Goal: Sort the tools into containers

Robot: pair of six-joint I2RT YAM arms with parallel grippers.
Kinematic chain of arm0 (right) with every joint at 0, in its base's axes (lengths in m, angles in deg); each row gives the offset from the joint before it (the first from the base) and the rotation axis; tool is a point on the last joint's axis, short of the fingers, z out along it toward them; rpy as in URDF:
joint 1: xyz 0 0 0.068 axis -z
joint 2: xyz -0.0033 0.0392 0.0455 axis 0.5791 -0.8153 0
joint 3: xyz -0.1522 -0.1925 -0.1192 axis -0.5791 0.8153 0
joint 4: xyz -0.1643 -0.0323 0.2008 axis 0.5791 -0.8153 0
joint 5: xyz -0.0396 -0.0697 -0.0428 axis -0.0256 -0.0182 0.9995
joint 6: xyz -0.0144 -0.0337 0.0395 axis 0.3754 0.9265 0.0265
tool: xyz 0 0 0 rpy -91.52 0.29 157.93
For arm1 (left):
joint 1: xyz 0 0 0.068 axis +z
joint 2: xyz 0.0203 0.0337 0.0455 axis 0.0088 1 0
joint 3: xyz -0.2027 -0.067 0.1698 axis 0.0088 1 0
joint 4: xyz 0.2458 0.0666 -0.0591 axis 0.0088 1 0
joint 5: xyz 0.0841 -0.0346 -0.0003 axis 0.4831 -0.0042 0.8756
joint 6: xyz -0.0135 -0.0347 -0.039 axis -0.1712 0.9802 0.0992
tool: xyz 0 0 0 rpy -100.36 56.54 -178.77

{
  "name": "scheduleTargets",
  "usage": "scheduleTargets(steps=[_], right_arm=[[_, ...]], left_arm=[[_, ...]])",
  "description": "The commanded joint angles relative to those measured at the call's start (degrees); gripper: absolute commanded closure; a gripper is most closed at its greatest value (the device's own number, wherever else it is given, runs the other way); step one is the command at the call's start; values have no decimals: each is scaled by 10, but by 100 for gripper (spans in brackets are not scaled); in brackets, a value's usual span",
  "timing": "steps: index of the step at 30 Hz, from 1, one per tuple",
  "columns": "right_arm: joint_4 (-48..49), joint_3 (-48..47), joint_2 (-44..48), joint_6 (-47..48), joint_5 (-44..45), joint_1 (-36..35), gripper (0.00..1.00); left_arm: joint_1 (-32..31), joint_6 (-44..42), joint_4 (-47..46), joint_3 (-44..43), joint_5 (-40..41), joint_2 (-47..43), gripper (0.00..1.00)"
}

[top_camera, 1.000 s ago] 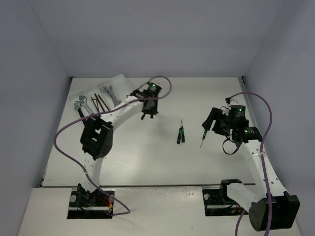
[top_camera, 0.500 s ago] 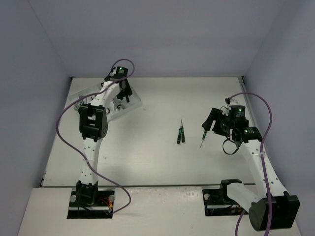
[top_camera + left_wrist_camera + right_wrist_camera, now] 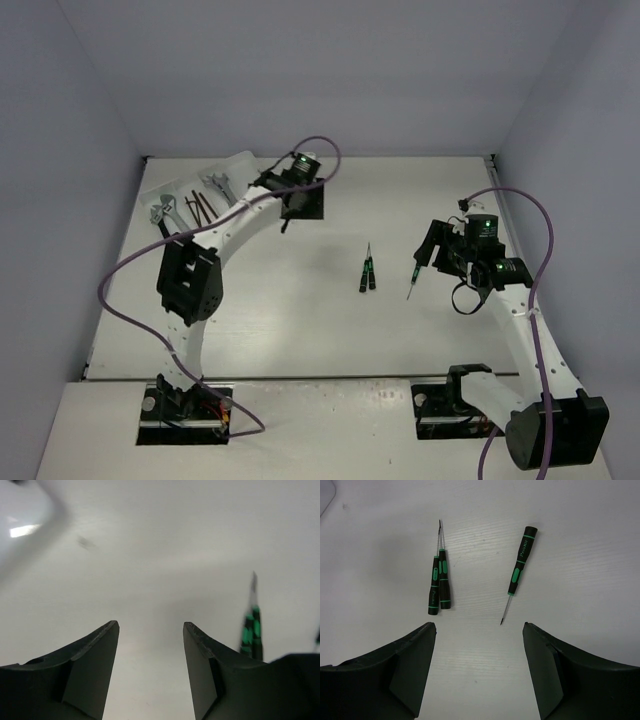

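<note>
The white tray [image 3: 152,186] at the back left holds silver wrenches [image 3: 165,211] and dark hex keys [image 3: 201,207] in its long compartments. Two black screwdrivers with green marks [image 3: 366,273] lie side by side mid-table, also seen in the right wrist view as the pair of screwdrivers [image 3: 439,584]. A third screwdriver [image 3: 413,278] lies to their right, the single screwdriver [image 3: 519,569]. My left gripper [image 3: 292,212] hangs open and empty over bare table right of the tray, the left gripper [image 3: 150,625] with the screwdrivers [image 3: 250,630] ahead at its right. My right gripper [image 3: 428,250] is open and empty, the right gripper [image 3: 479,625] just short of the screwdrivers.
The tray's blurred corner [image 3: 30,515] shows at the upper left of the left wrist view. Purple cables loop off both arms. Walls close in the table on the left, back and right.
The left arm swung from right of the tray to over it, then back right, its jaws opening on the way. The right arm and the three screwdrivers have not moved.
</note>
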Motion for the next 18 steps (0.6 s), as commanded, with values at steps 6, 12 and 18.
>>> scheduleTargets(steps=[6,12,18], right_arm=[[12,-1,4,5,14,7,34],[11,7,18,-1,5,8,34],[11,16,29,-3,-2,7,34]], left_arm=[[-171,23,-2,31,-50,34,49],[-193,41,-4,10,-39,79,50],[-192,38,-2,0,-27,97,50]])
